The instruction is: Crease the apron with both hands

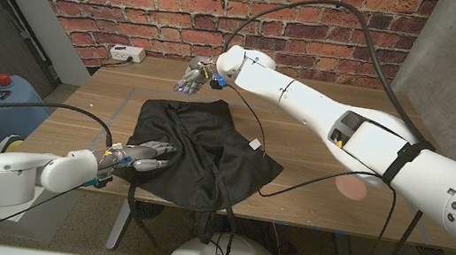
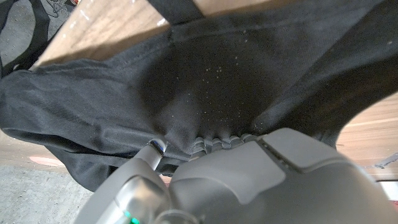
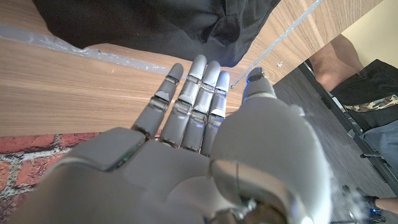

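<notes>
The left hand (image 1: 142, 155) presses on the near left edge of the apron (image 1: 198, 146), its fingers (image 1: 158, 153) lying on the black cloth; in the left wrist view the fingertips sink into bunched folds, though whether they pinch the cloth cannot be told. The apron lies crumpled and partly folded between the two hands, a small white tag (image 1: 254, 145) on its right side and its strap (image 1: 135, 206) hanging over the near table edge. The right hand (image 1: 194, 76) hovers just beyond the apron's far edge, fingers straight and together, holding nothing. The wooden table (image 1: 311, 171) stands before a red brick wall (image 1: 227, 7), with a white power strip (image 1: 128, 54) at its far left corner.
</notes>
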Controlling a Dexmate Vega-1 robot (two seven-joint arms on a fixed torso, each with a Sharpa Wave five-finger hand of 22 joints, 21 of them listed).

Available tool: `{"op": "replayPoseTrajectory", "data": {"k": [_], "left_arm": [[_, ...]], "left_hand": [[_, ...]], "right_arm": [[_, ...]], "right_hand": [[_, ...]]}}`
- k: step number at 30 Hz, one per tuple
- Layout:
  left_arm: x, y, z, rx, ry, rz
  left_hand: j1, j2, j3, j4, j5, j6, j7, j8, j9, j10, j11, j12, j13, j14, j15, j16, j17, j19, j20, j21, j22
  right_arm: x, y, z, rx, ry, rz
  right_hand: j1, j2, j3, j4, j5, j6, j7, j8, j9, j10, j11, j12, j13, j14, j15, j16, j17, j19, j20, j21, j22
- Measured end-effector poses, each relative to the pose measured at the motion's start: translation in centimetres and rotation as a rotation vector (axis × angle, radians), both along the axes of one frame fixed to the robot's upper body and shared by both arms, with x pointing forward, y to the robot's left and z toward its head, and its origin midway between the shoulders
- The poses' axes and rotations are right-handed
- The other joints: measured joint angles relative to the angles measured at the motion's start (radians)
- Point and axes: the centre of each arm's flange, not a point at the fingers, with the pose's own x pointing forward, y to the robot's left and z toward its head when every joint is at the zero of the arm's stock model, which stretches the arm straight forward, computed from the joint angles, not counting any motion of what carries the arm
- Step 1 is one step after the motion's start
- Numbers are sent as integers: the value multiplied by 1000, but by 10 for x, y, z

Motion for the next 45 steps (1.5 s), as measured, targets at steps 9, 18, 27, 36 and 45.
{"op": "replayPoseTrajectory", "data": {"k": [9, 18, 27, 36, 45], "left_arm": [[2, 0, 3, 6, -1, -5], [4, -1, 6, 16, 1, -12], [-1, -1, 11, 30, 5, -17], [-12, -5, 18, 21, 8, -18], [-30, -22, 22, 10, 6, -58]], "left_hand": [[6, 6, -4, -4, 0, 0, 0, 0, 0, 0, 0, 0, 0, 0, 0, -1, 0, 2, 2, 0, 1], [6, 6, -4, -4, 0, 0, 0, 0, 0, 0, 0, 0, 0, 0, 0, 1, -1, 2, 1, -1, 1], [6, 6, -4, -4, 0, 0, 0, 0, 0, 0, 0, 0, 0, 0, 0, 1, -1, 2, 1, -1, 0], [11, 1, -4, -4, 0, 0, 0, 0, 0, 0, 0, 0, 0, 1, 0, 9, 2, 4, 3, 1, 3], [11, 1, -4, -4, 0, 0, 0, 0, 0, 6, -6, 0, 0, 1, 0, 9, 2, 4, 3, 1, 2]], "right_arm": [[-5, -22, -1, 33, -8, -4], [-8, -43, -3, 55, -12, -20], [-9, -60, -5, 76, -9, -30], [-12, -72, -4, 91, -12, -27], [-14, -78, -5, 105, -12, -25]], "right_hand": [[0, 0, -6, -6, 0, -14, -4, 0, -5, -14, 1, -16, -7, -15, 4, 0, 0, 0, 11, 0, 0], [0, 0, -4, -13, 8, -18, -8, 0, -9, -33, 2, -29, -11, -27, 5, 0, 0, -5, 16, 0, 0], [0, 0, -4, -13, 8, -18, -7, 0, -9, -39, 7, -33, -16, -31, 9, 1, 0, -5, 16, 0, 1], [0, 0, -4, -18, 8, -28, -8, 0, -14, -39, 7, -40, -20, -34, 13, 8, -3, -11, 22, 0, 5], [-2, 2, -4, -21, 8, -28, -8, 0, -14, -39, 7, -44, -26, -38, 9, 8, -3, -11, 21, 0, 5]]}}
